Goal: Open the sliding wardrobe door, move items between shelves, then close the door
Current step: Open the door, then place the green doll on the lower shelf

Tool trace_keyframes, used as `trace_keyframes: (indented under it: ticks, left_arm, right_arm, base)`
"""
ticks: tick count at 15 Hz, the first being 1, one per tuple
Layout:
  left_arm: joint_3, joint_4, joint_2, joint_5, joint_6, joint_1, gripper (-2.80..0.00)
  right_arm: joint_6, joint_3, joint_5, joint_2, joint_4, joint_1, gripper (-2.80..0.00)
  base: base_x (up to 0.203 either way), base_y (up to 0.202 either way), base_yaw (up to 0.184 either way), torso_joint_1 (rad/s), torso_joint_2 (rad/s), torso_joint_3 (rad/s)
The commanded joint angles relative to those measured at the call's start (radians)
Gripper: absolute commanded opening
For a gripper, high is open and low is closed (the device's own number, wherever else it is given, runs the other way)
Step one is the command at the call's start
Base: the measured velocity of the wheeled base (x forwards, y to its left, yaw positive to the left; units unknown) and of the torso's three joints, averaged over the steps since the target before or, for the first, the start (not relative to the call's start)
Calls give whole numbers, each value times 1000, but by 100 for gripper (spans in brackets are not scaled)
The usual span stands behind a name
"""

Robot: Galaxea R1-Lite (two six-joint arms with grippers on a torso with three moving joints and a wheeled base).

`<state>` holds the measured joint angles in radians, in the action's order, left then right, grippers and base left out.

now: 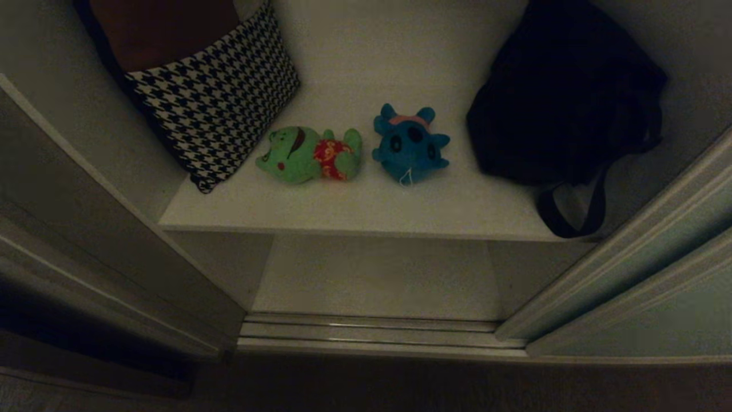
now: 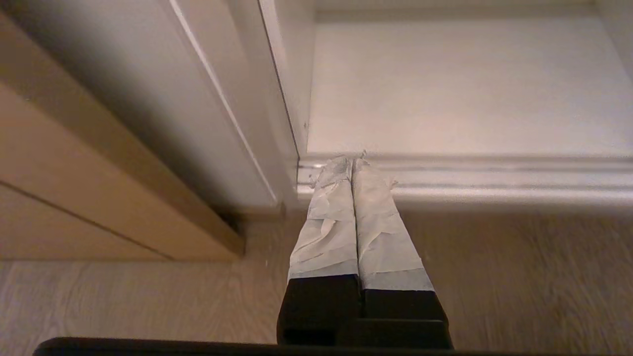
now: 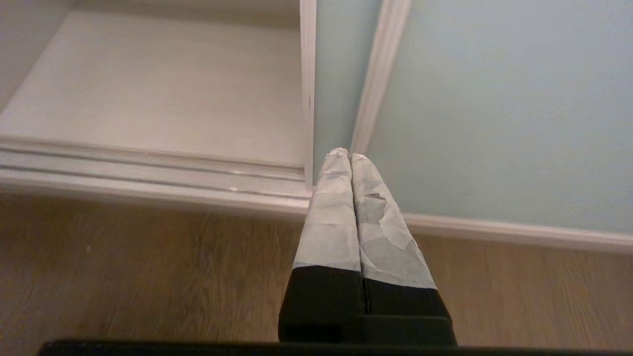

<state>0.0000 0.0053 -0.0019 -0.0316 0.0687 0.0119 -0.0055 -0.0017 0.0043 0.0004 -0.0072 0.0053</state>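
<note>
A: Wardrobe door point(image 1: 646, 286) stands slid aside at the lower right of the head view, so the opening is clear and our step in hand, as we judge it, is moving the toys.

B: Then we read left to right. The houndstooth cushion point(image 1: 217, 97) leans at the upper left, the green toy point(image 1: 309, 154) lies just beside its lower corner, the blue toy point(image 1: 409, 143) sits near the green one but apart from it, and the black bag point(image 1: 560, 91) slumps at the upper right.

A: Both toys are on the upper shelf point(image 1: 366, 212); the lower shelf point(image 1: 377, 274) shows bare beneath its front edge.

B: Our left gripper point(image 2: 352, 160) hangs low by the door track point(image 2: 494, 183), fingers pressed together. The right gripper point(image 3: 346, 153) hangs just as low before the door's frame, fingers likewise together, holding nothing.

A: So we should part the fingers before reaching in, and come at the green toy from the front, clear of the cushion.

B: We should pinch the plush body across its middle; it will squash, so we should close firmly and keep off the bag's strap point(image 1: 566, 217).
</note>
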Motion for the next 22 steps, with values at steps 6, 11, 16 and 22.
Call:
trace_keyframes:
  ticks: [6,11,16,22]
  left_arm:
    - [-8,-13,3,18,9,1,-280]
    - [-407,50,139,-16,34,1,-280]
    - [-822,82,757,-69,74,-6,-280]
    - [-1313,98,1346,-103,82,-62,0]
  right_arm:
    - [-1,0,0,0,0,1,-280]
    - [-1,2,0,0,0,1,-280]
    - [-1,1,0,0,0,1,-280]
    - [-1,0,0,0,0,1,-280]
  base:
    - [10,0,0,2,1,1]
    - [0,0,0,0,0,0]
    - [0,0,0,0,0,0]
    - [0,0,0,0,0,0]
